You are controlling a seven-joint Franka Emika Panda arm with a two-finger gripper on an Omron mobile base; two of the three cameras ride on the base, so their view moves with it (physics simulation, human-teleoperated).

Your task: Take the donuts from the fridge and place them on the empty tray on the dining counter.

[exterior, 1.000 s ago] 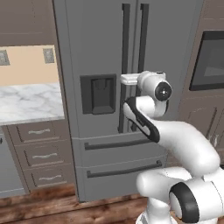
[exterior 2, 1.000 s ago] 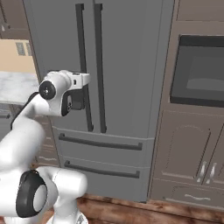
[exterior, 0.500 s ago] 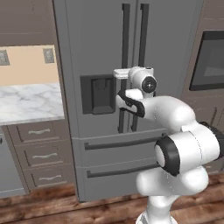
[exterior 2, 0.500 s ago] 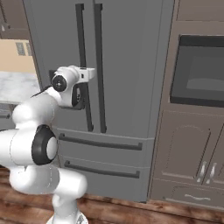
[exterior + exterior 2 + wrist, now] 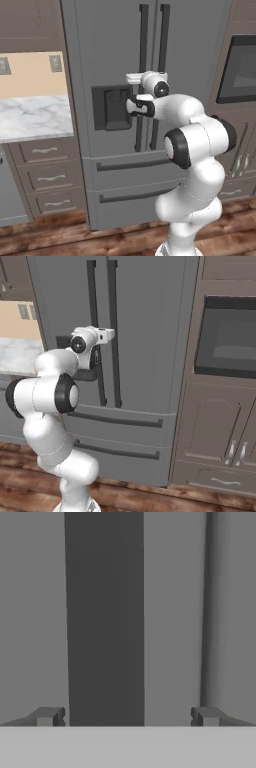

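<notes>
The grey French-door fridge (image 5: 110, 55) (image 5: 145, 331) stands right ahead with both doors closed, so the donuts are hidden. My gripper (image 5: 134, 106) (image 5: 93, 360) is held level against the left door, at its long dark handle (image 5: 142, 45) (image 5: 92, 301), just right of the dispenser recess (image 5: 112, 106). In the hand view the handle (image 5: 105, 612) runs as a broad dark strip between my spread fingertips (image 5: 47, 716), left of centre; the gripper (image 5: 125, 716) is open and touches nothing. The tray and the dining counter are out of view.
A marble worktop (image 5: 30, 115) over brown drawers (image 5: 45, 177) lies left of the fridge. A built-in oven (image 5: 227, 338) and brown cabinet doors (image 5: 215, 441) fill the right. The fridge drawers (image 5: 120, 431) sit below my hand; the floor is wood.
The arm has folded upright and its hand has pushed forward and a little left, closing on the left door handle. The fridge stays closed.
</notes>
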